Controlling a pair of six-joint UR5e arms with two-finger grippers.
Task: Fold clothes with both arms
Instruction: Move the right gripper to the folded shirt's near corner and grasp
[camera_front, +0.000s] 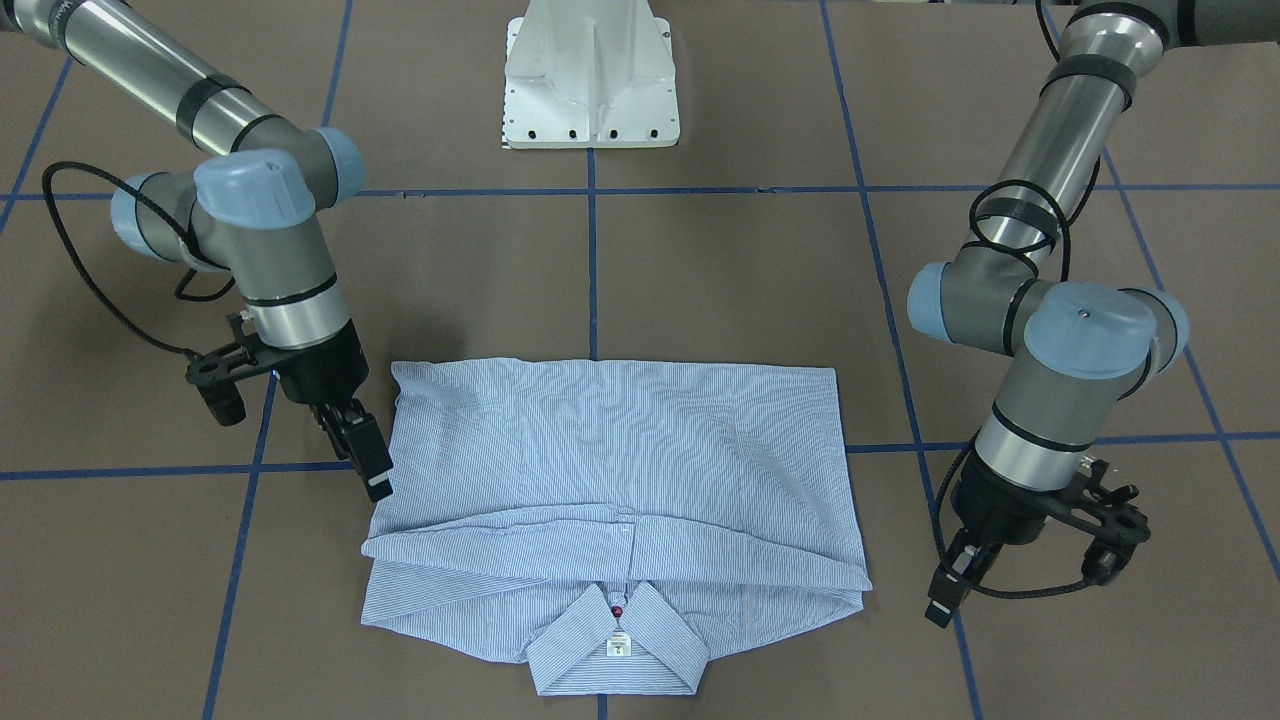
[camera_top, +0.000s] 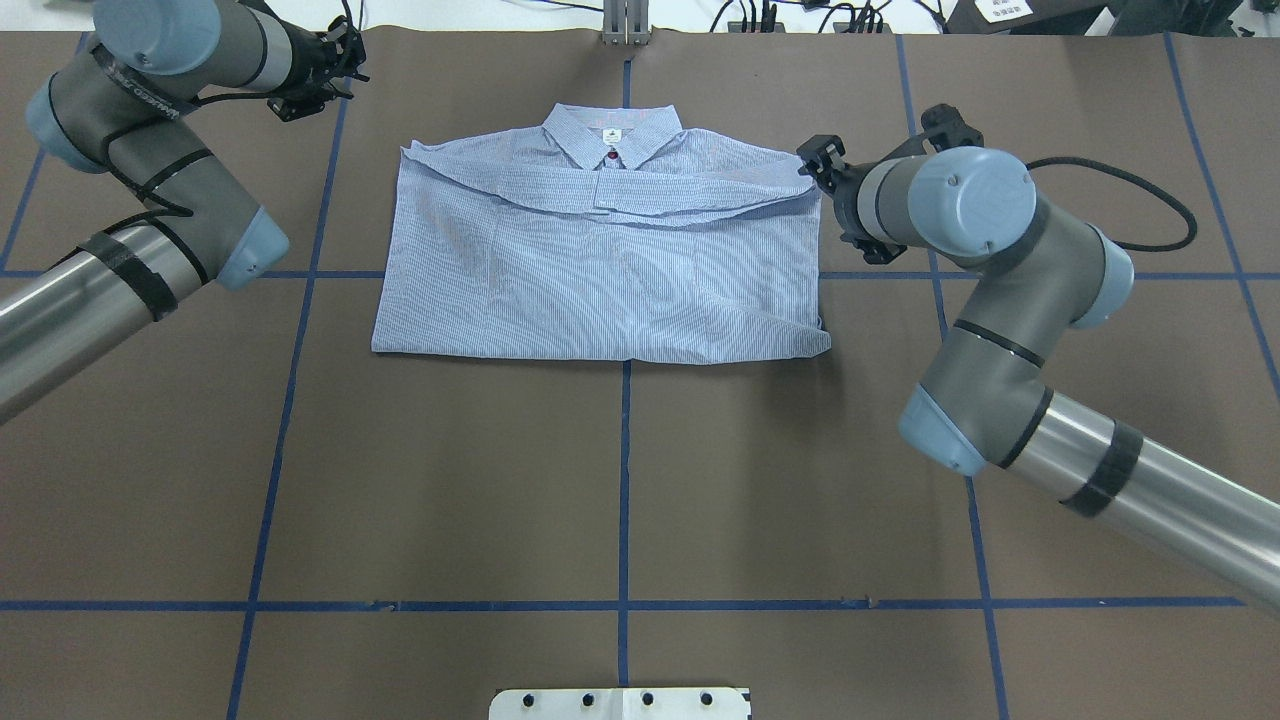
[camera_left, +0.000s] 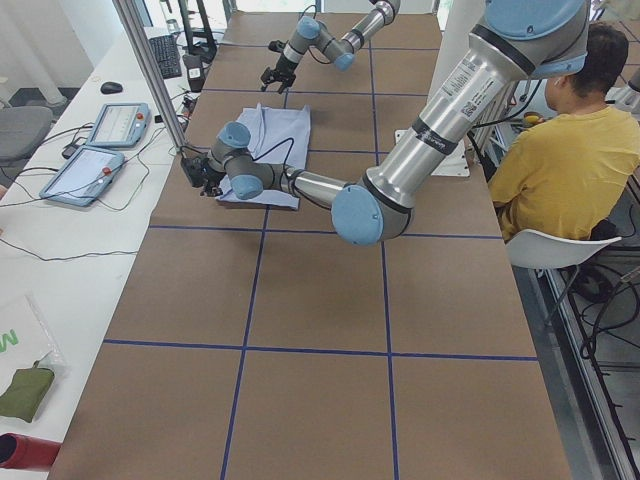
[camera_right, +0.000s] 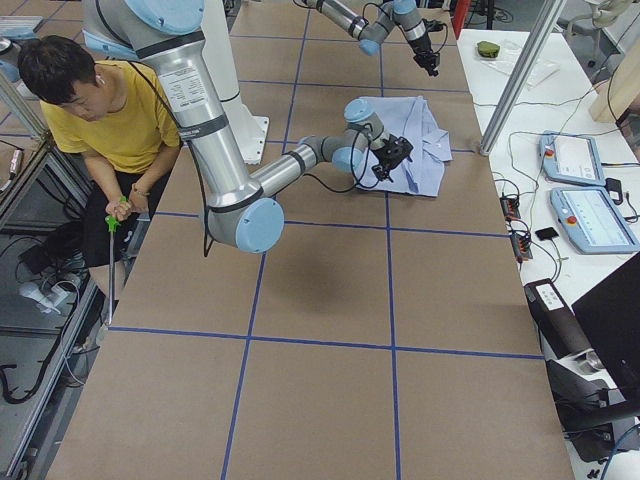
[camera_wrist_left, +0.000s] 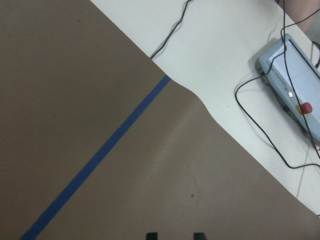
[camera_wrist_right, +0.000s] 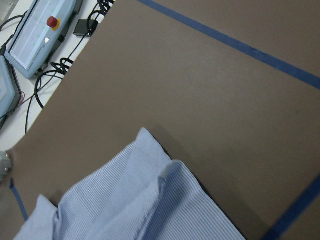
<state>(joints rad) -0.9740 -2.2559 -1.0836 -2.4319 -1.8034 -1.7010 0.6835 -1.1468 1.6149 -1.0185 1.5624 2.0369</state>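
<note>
Brown paper-covered surface (camera_front: 700, 260), light blue striped button-up shirt (camera_front: 620, 450) lying folded at lower centre. Lower right, black left pincer (camera_front: 942, 603) has jaws apart, empty; black right pincer (camera_front: 368, 462) sits by the shirt's frame-left edge, can't tell its grip.

Six cameras on one desk (camera_top: 620, 480): four fixed, two on the wrists.
The overhead view looks forward and down from behind the robot, the white pedestal (camera_top: 620, 703) at its bottom edge. The front-facing view looks steeply down from the opposite side, pedestal at its top. Both hold the whole shirt (camera_top: 600, 260) mid-frame. The two side views look along the desk from either end, farther off, each taking in the control pendants (camera_right: 572, 160). The wrist cameras sit close: the left on bare desk past the left pincer (camera_wrist_left: 172, 235) tips, the right on a shirt corner.
</note>
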